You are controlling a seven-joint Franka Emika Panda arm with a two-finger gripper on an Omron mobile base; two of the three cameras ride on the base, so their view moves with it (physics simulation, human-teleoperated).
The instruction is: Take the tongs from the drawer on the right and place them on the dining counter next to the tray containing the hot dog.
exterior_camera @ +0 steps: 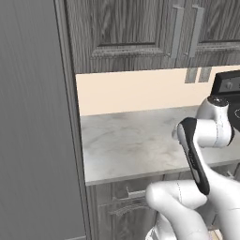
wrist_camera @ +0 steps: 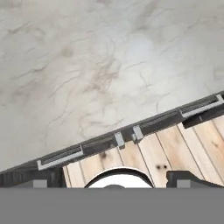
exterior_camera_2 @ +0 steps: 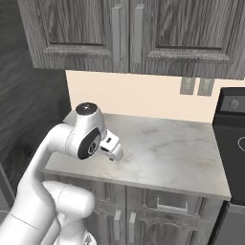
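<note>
Drawer (exterior_camera_2: 201,203) shut, long axis crosswise, fingers (wrist_camera: 188,178) spread

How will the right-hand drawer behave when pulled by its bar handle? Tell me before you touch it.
The drawer looks like a stiff wood-grain panel, so it probably won't flex. Its silvery bar handle looks smooth and thin, so jaws may slip along it. It sits shut under the counter, so it should slide straight out, not tip.
</note>
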